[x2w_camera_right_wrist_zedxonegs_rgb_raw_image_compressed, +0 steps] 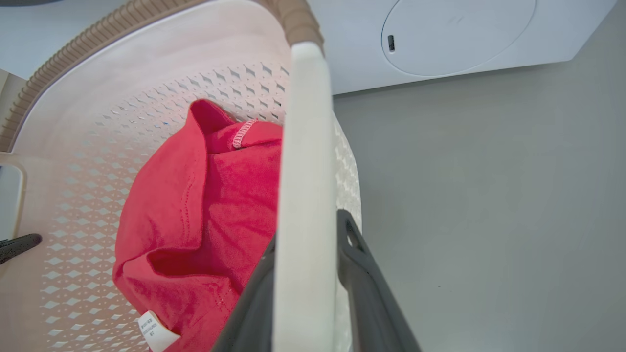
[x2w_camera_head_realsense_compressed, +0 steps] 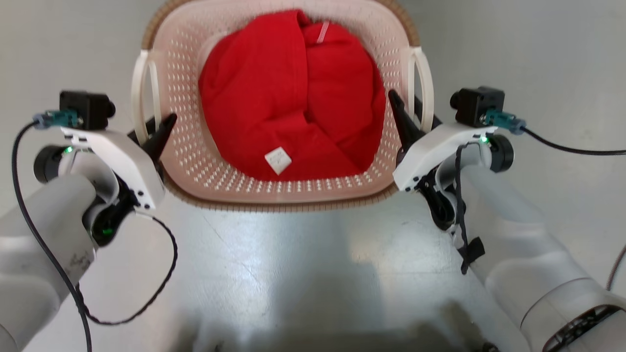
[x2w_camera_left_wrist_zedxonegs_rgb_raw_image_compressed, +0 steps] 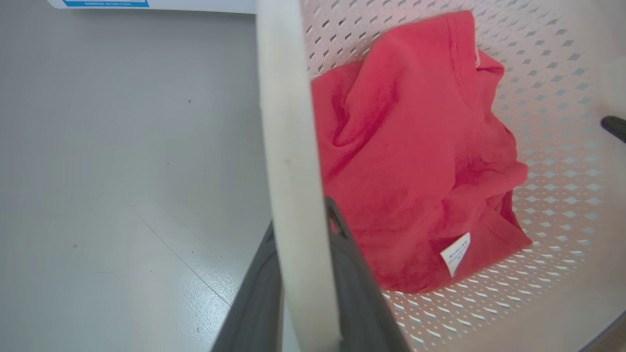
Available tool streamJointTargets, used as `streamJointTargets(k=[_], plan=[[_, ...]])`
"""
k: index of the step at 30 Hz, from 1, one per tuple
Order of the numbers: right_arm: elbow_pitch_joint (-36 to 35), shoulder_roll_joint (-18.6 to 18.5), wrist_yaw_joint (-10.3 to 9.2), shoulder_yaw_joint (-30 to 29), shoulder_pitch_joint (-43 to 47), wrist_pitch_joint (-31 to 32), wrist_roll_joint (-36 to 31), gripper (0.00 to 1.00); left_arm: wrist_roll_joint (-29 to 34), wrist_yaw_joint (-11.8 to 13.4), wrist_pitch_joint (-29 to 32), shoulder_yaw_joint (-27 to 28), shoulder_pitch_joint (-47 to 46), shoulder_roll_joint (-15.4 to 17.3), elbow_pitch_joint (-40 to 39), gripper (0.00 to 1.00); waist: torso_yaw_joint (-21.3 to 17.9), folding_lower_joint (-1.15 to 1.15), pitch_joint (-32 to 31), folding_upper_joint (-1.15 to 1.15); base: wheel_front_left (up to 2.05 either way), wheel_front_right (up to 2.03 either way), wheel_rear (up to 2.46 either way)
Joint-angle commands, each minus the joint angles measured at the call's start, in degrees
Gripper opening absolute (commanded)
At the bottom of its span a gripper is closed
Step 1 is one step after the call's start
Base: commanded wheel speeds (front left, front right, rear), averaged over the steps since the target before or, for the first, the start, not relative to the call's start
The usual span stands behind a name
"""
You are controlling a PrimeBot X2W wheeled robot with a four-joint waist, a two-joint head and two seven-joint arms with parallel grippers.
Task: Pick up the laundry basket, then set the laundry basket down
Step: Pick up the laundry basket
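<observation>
Glossy grey floor (x2w_camera_head_realsense_compressed: 293,274) is reflecting light. Perforated cream laundry basket (x2w_camera_head_realsense_compressed: 195,161), brown ribbed rim, is sitting between both arms, holding a crumpled red garment (x2w_camera_head_realsense_compressed: 293,98). Left gripper (x2w_camera_head_realsense_compressed: 155,128) and right gripper (x2w_camera_head_realsense_compressed: 408,110) are each pinching a white loop handle (x2w_camera_left_wrist_zedxonegs_rgb_raw_image_compressed: 288,146). Right wrist view is adding a white washing machine (x2w_camera_right_wrist_zedxonegs_rgb_raw_image_compressed: 455,39) behind.

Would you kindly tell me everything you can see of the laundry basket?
The laundry basket is cream-white plastic, rounded-rectangular, its walls perforated, with a brown woven-look rim and a white loop handle on each side. It is upright and open, holding a crumpled red garment with a white tag. The left gripper and right gripper each clamp a handle between their jaws. Whether it touches the floor is unclear.
</observation>
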Motion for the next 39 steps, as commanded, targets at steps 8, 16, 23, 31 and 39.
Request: streamJointTargets(k=[8, 16, 23, 31, 39], plan=[[4.27, -0.33, 0.9, 6.98, 5.98, -0.36, 6.45, 0.0, -1.81, -0.43, 1.19, 1.06, 5.29, 4.14, 0.53, 0.0, -0.78, 0.0, -8.31, 0.0, 0.0, 0.0, 0.0], [6.81, -0.33, 0.9, 12.78, 8.51, 0.4, 12.65, 0.0, -2.89, -0.43, 3.72, 1.01, 9.22, 2.24, 2.05, 0.0, -1.37, 0.0, -14.76, 0.0, 0.0, 0.0, 0.0], [8.18, -0.33, 0.9, 17.65, 10.93, 2.52, 18.07, 0.0, -3.61, -0.43, 5.54, 0.99, 12.84, 0.29, 3.71, 0.0, -1.88, 0.0, -21.32, 0.0, 0.0, 0.0, 0.0], [9.3, -0.33, 0.9, 22.17, 13.6, 5.7, 23.04, 0.0, -4.63, -0.43, 8.31, 0.98, 16.82, -2.82, 6.56, 0.0, -2.11, 0.0, -28.67, 0.0, 0.0, 0.0, 0.0], [10.08, -0.33, 0.9, 25.67, 16.55, 8.24, 27.09, 0.0, -5.49, -0.43, 10.39, 0.97, 20.33, -7.41, 10.78, 0.0, -2.36, 0.0, -36.03, 0.0, 0.0, 0.0, 0.0]])
